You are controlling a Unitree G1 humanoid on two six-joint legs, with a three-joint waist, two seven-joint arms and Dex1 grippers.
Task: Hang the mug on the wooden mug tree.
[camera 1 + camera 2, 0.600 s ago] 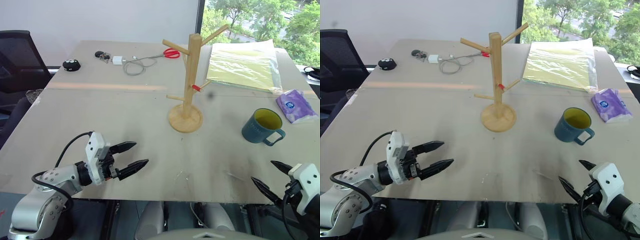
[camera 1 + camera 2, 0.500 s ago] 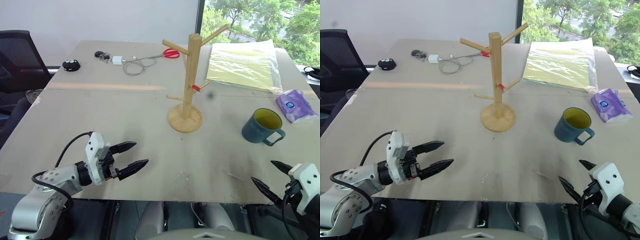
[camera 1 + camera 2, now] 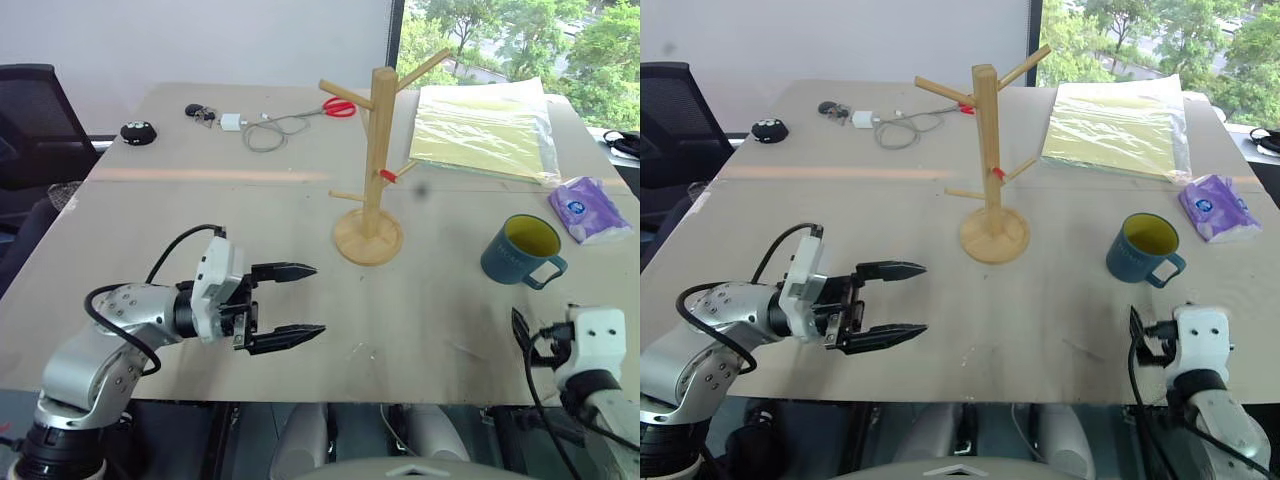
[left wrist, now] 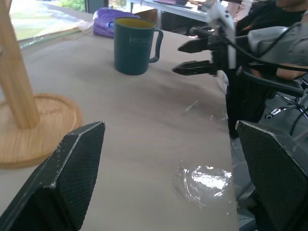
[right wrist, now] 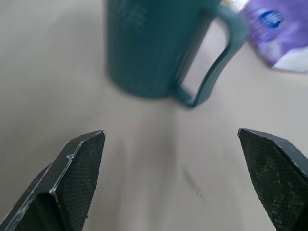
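The dark teal mug point(image 3: 522, 252) with its yellow-green inside stands upright at the table's right, handle toward the front right. The wooden mug tree point(image 3: 375, 150) stands mid-table on its round base, a red tag on one peg, nothing hanging on its pegs. My right gripper point(image 5: 169, 131) is open near the front right edge, pointing at the mug point(image 5: 154, 48), a short way from it. My left gripper point(image 3: 305, 300) is open and empty, low over the table's front left, pointing right toward the tree base point(image 4: 33, 130) and the mug point(image 4: 134, 45).
Red scissors point(image 3: 338, 107), a white charger with cable point(image 3: 262, 128), keys point(image 3: 203, 112) and a small black object point(image 3: 137, 131) lie at the back. A yellow-green plastic folder point(image 3: 485, 120) and a purple tissue pack point(image 3: 590, 210) lie right. A black chair point(image 3: 30, 110) stands left.
My left gripper has swung in toward the table's middle and turned to point right. My right gripper has rolled and now points straight at the mug. The mug and tree stay put.
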